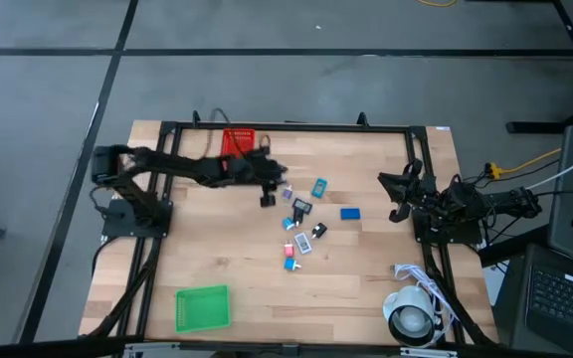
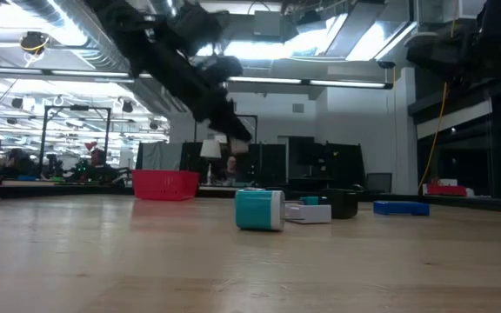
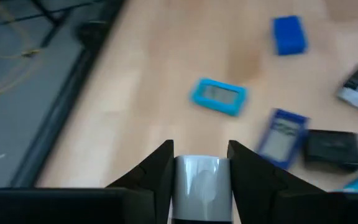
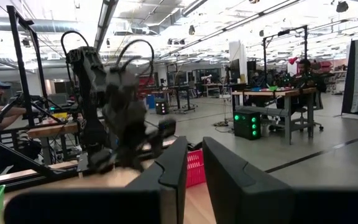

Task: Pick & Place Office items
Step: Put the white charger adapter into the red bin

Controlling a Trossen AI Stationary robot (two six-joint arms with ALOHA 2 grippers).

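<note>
The left gripper point(image 3: 200, 177), fingers clamped on a white piece point(image 3: 196, 186), hovers at the bench's point(image 1: 217, 249) 12 o'clock beside the red bin point(image 1: 238, 140). Centre over the bin, lower, then release.

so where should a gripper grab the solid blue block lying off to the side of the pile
Come straight down on the blue block and pinch across its two long sides. It lies flat and low on the table, apart from the other pieces, so nothing blocks the fingers from above.
</note>
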